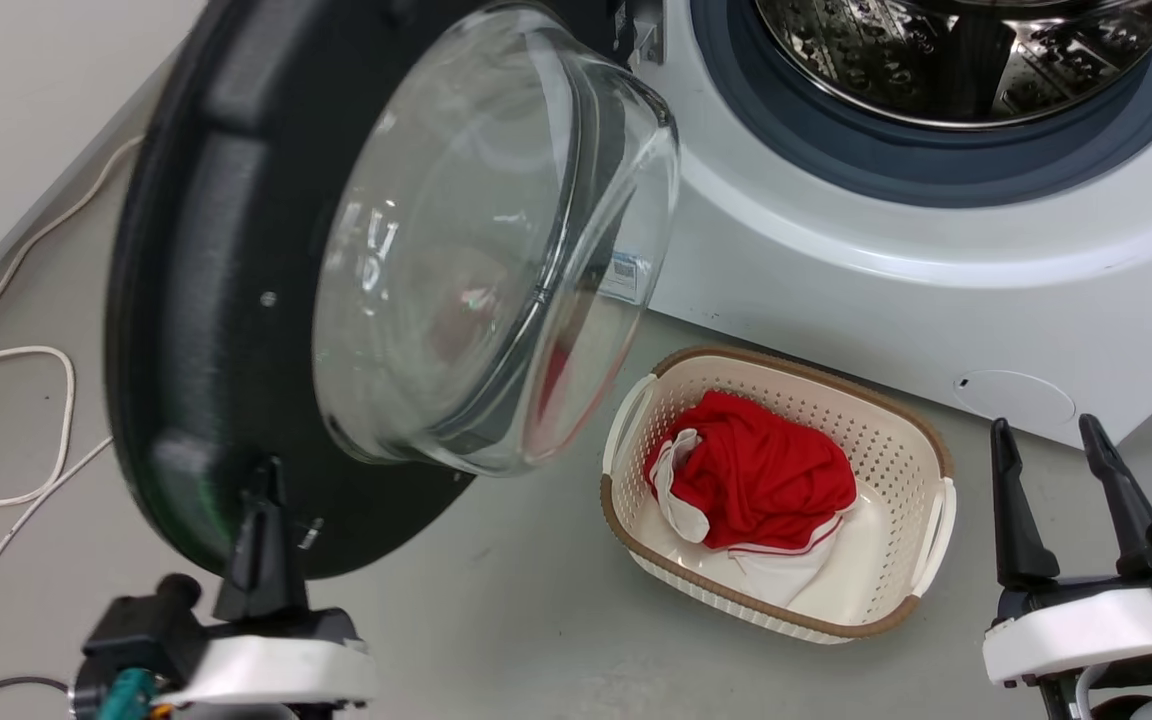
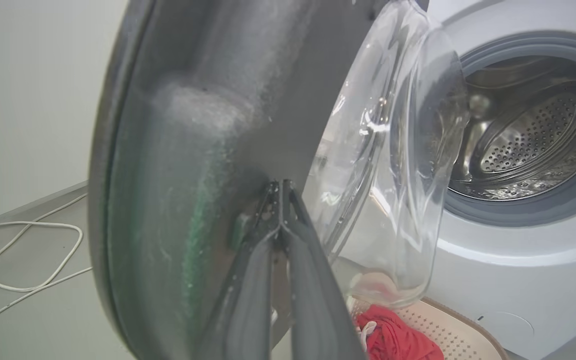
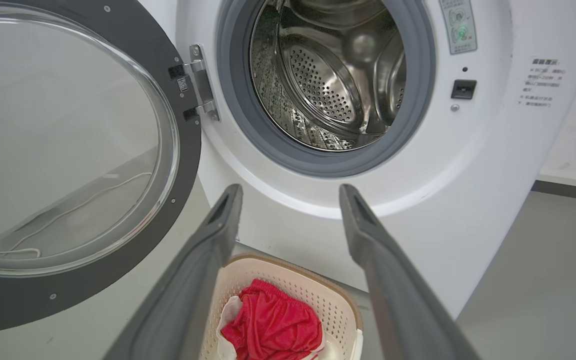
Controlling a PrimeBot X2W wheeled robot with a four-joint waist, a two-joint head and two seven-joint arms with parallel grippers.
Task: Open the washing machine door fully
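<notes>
The washing machine door stands swung out to the left of the white washing machine, its inner face and bulging clear glass bowl turned towards me. My left gripper is shut, its tips resting against the door's black inner face low down, beside the bowl. In the left wrist view the two fingers meet at the left gripper on the door. My right gripper is open and holds nothing, low at the right. In the right wrist view, the right gripper faces the washing machine and the door.
A cream basket with a red and white cloth sits on the floor before the machine, between the door and my right gripper. A white cable loops across the floor at the left, by the wall. The steel drum is exposed.
</notes>
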